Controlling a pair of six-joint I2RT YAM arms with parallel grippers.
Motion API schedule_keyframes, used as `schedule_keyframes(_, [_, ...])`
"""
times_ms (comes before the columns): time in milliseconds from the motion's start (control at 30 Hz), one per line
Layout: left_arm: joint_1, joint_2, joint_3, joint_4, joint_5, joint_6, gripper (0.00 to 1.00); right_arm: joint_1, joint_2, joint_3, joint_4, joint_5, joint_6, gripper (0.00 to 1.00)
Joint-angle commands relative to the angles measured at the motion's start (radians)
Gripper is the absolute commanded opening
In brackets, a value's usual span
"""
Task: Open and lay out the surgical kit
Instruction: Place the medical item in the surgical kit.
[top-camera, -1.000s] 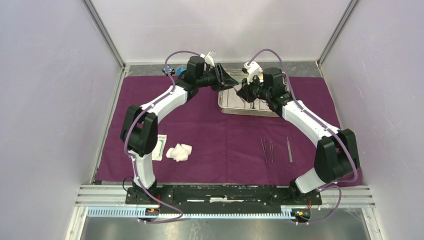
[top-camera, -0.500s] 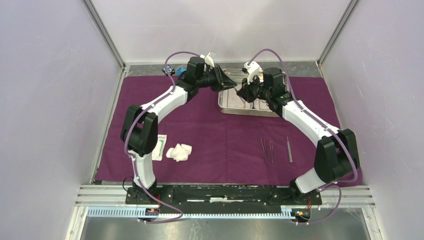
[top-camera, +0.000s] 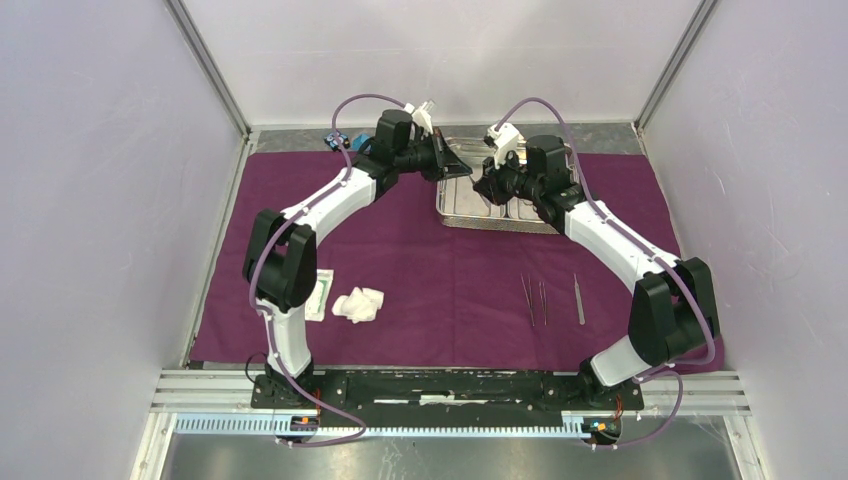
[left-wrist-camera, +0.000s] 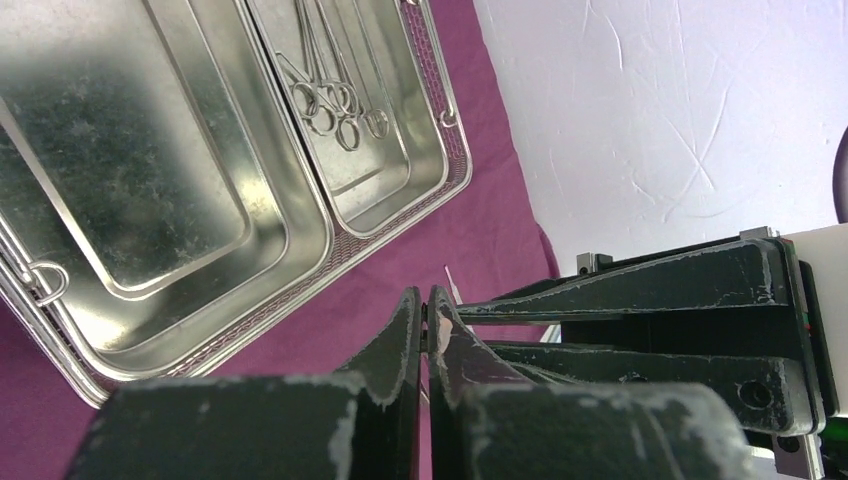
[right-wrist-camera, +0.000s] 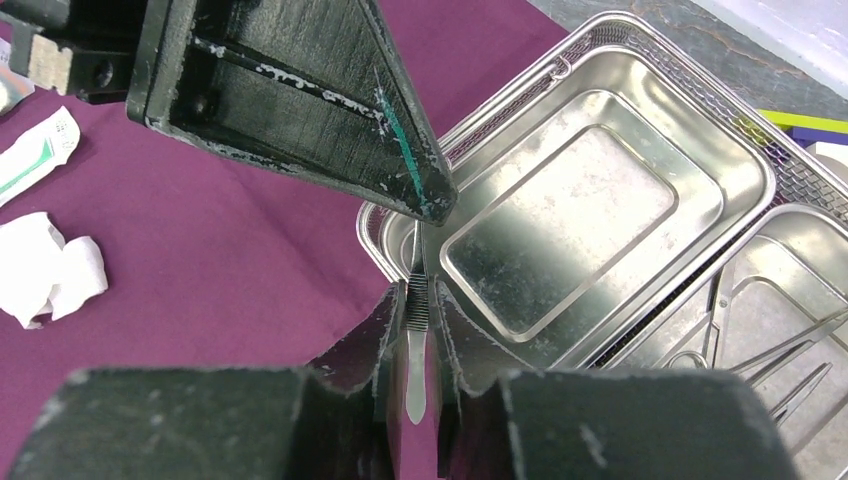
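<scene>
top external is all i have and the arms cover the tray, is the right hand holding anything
Observer: Yes. In the right wrist view the right hand is shut on steel tweezers, gripped at their ribbed part.
Operator: and the other arm
Observer: The left hand is shut, its tip right at the tweezers' far end. I cannot tell whether it pinches them.
Operator: what's left to take out
Observer: One compartment of the tray is bare. The other holds ring-handled clamps.
</scene>
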Motion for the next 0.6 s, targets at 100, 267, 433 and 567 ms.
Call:
schedule_keyframes(100, [-0.009,-0.014,0.050,0.004,0.077,0.247,0.02,0.004,-0.048,0.028,-0.040,-0.043,-0.061,0.41])
schedule_keyframes(267, [-0.009,-0.033,0.038,0.031,0.181,0.378,0.02,-0.005,-0.070,0.057,-0.138,-0.106,-0.109,0.57])
schedule_keyframes(433, [-0.002,-0.052,0.000,0.119,0.304,0.447,0.02,-0.043,-0.097,0.051,-0.182,-0.214,-0.137,0.66])
schedule_keyframes(567, [0.004,-0.067,-0.050,0.218,0.429,0.469,0.02,-0.083,-0.103,0.028,-0.195,-0.337,-0.159,0.67])
